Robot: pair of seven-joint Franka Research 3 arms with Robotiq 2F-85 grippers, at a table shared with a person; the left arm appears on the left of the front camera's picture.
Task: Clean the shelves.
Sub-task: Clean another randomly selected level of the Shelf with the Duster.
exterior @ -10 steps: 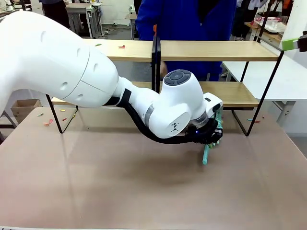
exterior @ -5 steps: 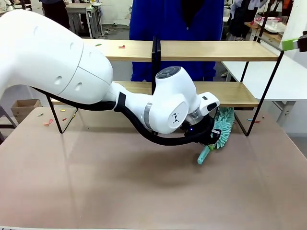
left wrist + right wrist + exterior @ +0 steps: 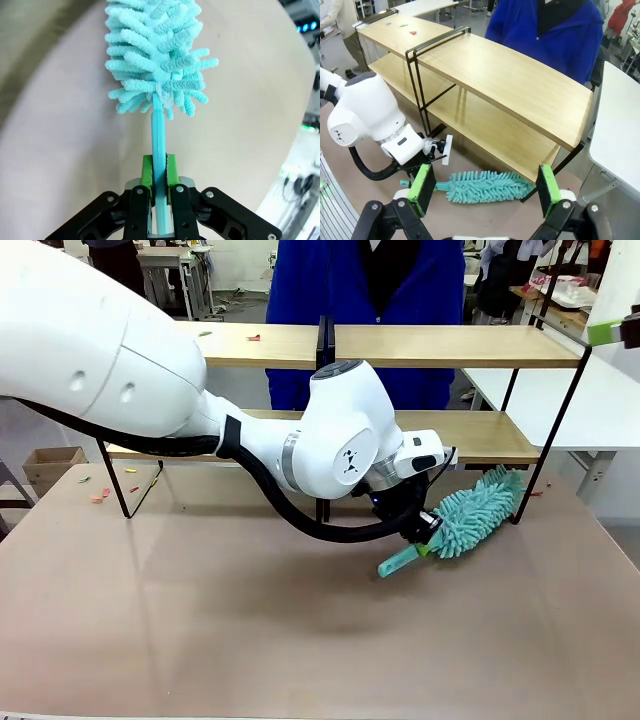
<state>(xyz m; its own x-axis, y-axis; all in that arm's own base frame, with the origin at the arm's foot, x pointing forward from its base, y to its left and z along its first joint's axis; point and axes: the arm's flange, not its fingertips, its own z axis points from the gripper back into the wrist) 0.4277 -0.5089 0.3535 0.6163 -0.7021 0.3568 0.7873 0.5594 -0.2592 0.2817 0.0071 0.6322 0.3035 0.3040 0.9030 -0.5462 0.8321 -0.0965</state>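
The shelves (image 3: 440, 345) stand across the far half of the table, two light-wood boards on a black frame, also seen from above (image 3: 510, 75). My left gripper (image 3: 420, 525) is shut on the handle of a teal fluffy duster (image 3: 475, 512). The duster lies nearly level just above the table, its head pointing right toward the rack's right leg, in front of the lower board. In the left wrist view the green pads (image 3: 146, 172) clamp the duster's thin handle (image 3: 159, 130). My right gripper (image 3: 485, 189) hangs open high above the duster (image 3: 487, 186).
A person in a blue coat (image 3: 360, 290) stands behind the rack. Small coloured scraps lie on the top board's left part (image 3: 254, 337) and on the table at the left (image 3: 100, 495). A white table (image 3: 610, 400) adjoins on the right.
My left wrist has turned and drawn left, swinging the duster from hanging down to lying nearly level with its head out to the right. The grip has stayed shut.
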